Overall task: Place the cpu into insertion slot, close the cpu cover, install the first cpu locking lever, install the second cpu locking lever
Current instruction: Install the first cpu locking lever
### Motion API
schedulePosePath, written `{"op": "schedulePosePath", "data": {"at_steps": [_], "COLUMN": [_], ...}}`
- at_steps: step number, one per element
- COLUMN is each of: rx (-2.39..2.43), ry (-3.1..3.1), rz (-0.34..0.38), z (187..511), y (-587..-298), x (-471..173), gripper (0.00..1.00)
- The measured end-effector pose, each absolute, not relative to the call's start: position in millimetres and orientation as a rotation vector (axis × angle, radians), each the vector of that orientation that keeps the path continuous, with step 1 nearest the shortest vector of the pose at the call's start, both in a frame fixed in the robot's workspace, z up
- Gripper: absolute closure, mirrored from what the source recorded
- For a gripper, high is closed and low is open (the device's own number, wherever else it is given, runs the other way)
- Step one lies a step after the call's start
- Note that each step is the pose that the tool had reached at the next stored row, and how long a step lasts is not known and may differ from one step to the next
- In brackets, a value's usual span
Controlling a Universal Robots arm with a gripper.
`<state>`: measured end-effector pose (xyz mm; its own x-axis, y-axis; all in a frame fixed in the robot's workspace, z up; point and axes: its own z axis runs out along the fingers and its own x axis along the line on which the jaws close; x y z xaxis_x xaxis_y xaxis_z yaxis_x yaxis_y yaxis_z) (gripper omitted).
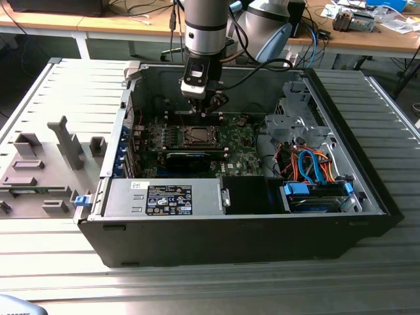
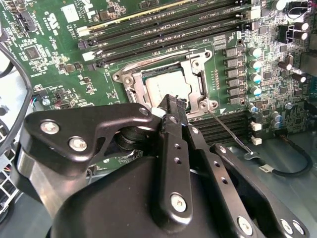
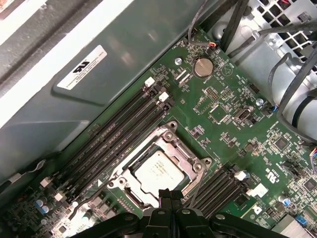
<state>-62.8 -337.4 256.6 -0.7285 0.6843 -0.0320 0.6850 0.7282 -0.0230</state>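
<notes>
claw [image 3: 171,196] fingers pressed together, holding nothing | one cpu [image 3: 156,171] seated in insertion slot [image 3: 130,191] | one cpu cover [image 3: 185,151] down

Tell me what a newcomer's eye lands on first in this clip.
First, the open computer case on the slatted metal table, with the robot arm reaching down into it. Next, its black tool, fingers together, hovering just over the edge of the socket, where the pale cpu already sits under the metal cover.
</notes>
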Motion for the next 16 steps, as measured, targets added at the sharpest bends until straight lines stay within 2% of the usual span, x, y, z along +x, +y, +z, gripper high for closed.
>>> {"op": "schedulePosePath", "data": {"at_steps": [16], "rx": [1.096], "ry": [2.920], "rz": [-0.051], "z": [256.6], "y": [-337.4], "x": [-62.7], "gripper": [0.89]}}
